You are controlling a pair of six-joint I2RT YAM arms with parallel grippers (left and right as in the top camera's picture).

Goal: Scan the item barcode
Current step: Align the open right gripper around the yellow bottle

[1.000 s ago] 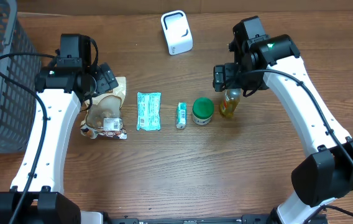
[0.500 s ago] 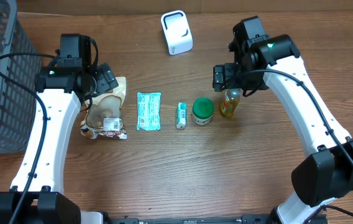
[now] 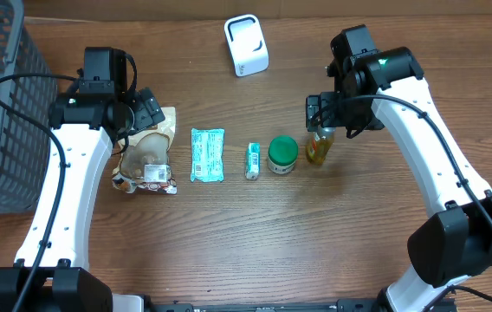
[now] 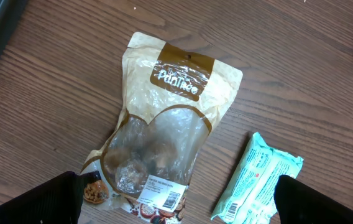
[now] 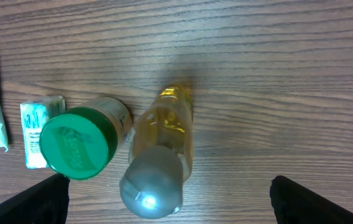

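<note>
My left pincer (image 3: 145,111) hangs over the far end of the snack pouch (image 4: 164,118); jaws at full width and empty; its dark fingers (image 4: 36,199) show at the lower corners of the left wrist view. My right pincer (image 3: 322,117) hangs directly above the bottle (image 5: 161,155); jaws likewise at full width, holding nothing; fingers (image 5: 33,202) visible at the lower corners of the right wrist view. The items lie in a row across the middle of the table (image 3: 246,243), left to right: the snack pouch, flat, with a white barcode label (image 4: 164,198) face up at its near end; a mint-green packet (image 3: 207,154); a small sachet (image 3: 252,161); a green-lidded jar (image 3: 281,154); then the bottle, upright, yellow liquid inside, grey cap on top, just beside the jar; whether the two touch cannot be told. The white barcode scanner (image 3: 246,45) stands near the far edge, well apart from the row; a grey mesh basket (image 3: 3,113) sits at the left edge.
</note>
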